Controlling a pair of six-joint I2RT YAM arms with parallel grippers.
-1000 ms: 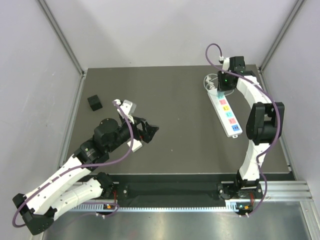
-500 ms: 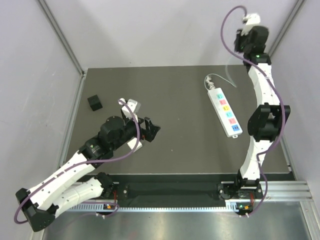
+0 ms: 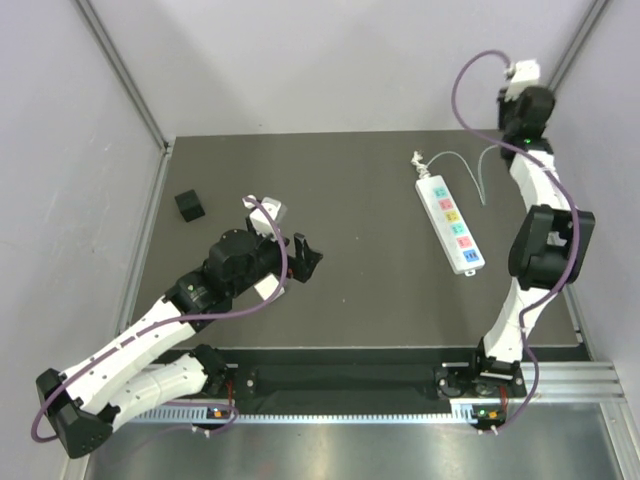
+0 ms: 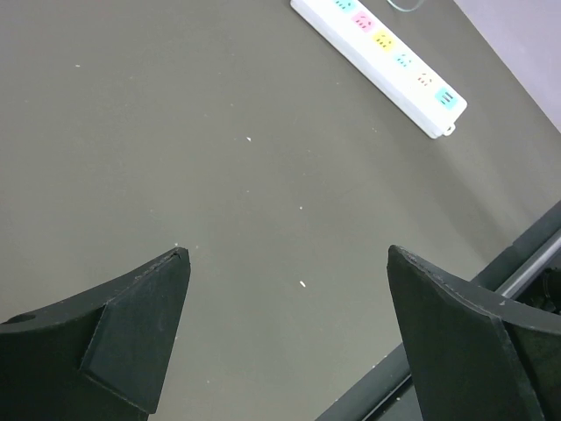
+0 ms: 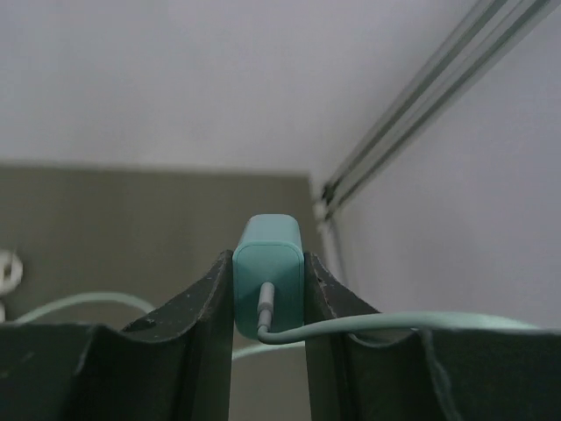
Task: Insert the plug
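A teal plug (image 5: 267, 250) with a pale green cable (image 5: 412, 321) is pinched between the fingers of my right gripper (image 5: 268, 267), which is shut on it. In the top view that gripper (image 3: 524, 102) is raised high at the back right corner, and the cable (image 3: 481, 178) hangs down towards the table. The white power strip (image 3: 450, 222) with coloured sockets lies flat on the dark table, right of centre. It also shows at the top of the left wrist view as the power strip (image 4: 381, 44). My left gripper (image 3: 305, 258) hovers left of centre, open and empty, the gripper (image 4: 287, 256) over bare table.
A small black cube (image 3: 189, 205) sits near the table's left edge. The strip's own white cord (image 3: 420, 160) is coiled at its far end. Grey walls close in on the left, back and right. The metal front rail (image 4: 526, 250) runs along the table's near edge.
The right arm has lifted from the strip's far end up to the back right corner with the plug, the cable trailing. The left gripper has crept slightly right.
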